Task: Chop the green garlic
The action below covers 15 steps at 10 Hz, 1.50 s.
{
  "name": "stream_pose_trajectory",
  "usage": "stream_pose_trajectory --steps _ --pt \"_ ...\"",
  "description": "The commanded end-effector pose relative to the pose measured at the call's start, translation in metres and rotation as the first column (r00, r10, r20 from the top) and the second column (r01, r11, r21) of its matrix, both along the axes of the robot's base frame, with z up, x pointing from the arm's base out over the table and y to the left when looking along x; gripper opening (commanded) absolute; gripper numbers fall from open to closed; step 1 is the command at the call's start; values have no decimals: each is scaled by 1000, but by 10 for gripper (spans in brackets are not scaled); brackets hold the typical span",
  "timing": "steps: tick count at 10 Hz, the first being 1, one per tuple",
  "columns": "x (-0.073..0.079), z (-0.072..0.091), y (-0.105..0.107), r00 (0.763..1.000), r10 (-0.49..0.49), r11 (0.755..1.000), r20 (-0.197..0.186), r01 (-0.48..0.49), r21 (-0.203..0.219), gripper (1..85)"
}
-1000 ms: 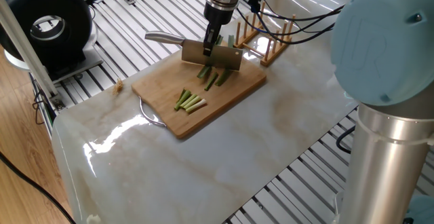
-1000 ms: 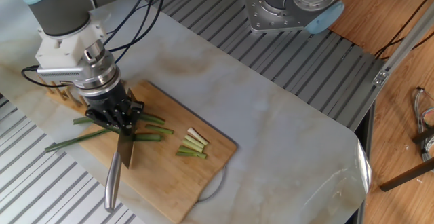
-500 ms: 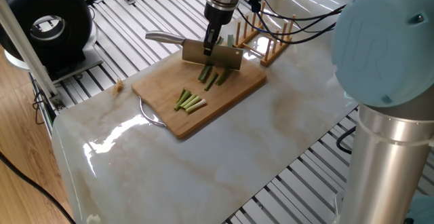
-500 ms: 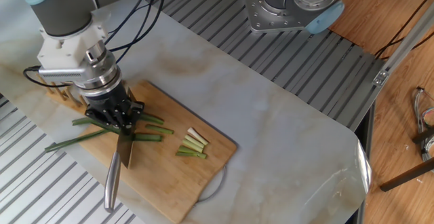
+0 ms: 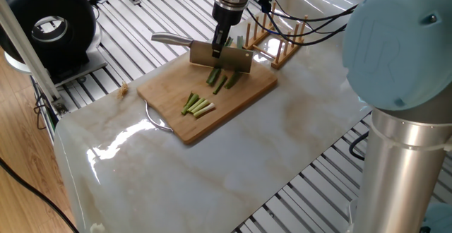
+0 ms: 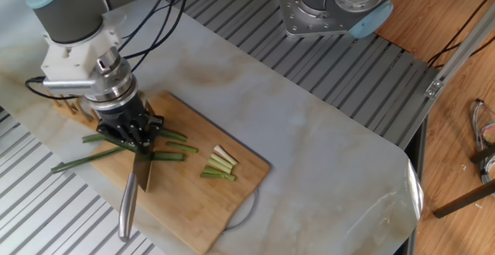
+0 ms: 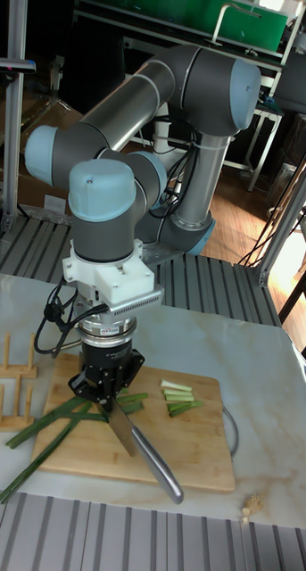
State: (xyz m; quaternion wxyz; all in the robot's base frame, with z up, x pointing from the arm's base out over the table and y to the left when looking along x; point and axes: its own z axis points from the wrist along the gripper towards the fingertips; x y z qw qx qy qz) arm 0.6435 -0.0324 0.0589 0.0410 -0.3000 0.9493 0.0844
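My gripper (image 5: pixel 221 44) (image 6: pixel 137 141) (image 7: pixel 111 399) is shut on a steel cleaver (image 5: pixel 220 57) (image 6: pixel 142 171) (image 7: pixel 122 433), gripping the blade's spine. The blade stands edge-down on the wooden cutting board (image 5: pixel 169 95) (image 6: pixel 240 178) (image 7: pixel 197 455), across the green garlic (image 5: pixel 226 82) (image 6: pixel 89 158) (image 7: pixel 37 442). Long dark green leaves trail off the board's end. Several cut pale-green pieces (image 5: pixel 198 106) (image 6: pixel 220 166) (image 7: pixel 179 398) lie grouped farther along the board. The knife handle (image 5: pixel 168 40) (image 6: pixel 127 209) (image 7: pixel 160 470) sticks out past the board's edge.
A wooden peg rack (image 5: pixel 277 44) (image 7: pixel 8 384) stands just beyond the board's end. The board lies on a marble slab (image 5: pixel 212 169) (image 6: pixel 325 154). A black round device (image 5: pixel 49 25) sits at the far left. A small cut-off root end lies near the slab's edge.
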Motion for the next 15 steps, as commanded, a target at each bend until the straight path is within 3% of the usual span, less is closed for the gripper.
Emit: stream_pose_trajectory --steps 1,3,6,9,15 --pt "-2 -2 5 999 -33 999 -25 33 -7 13" --pt "-4 -7 5 998 -48 999 -30 48 -22 13" --pt "-23 12 -24 999 -7 999 -52 5 -33 13" --pt "-15 3 -7 999 -31 999 -18 31 -7 13" --pt "-10 1 -1 1000 -31 999 0 31 11 13"
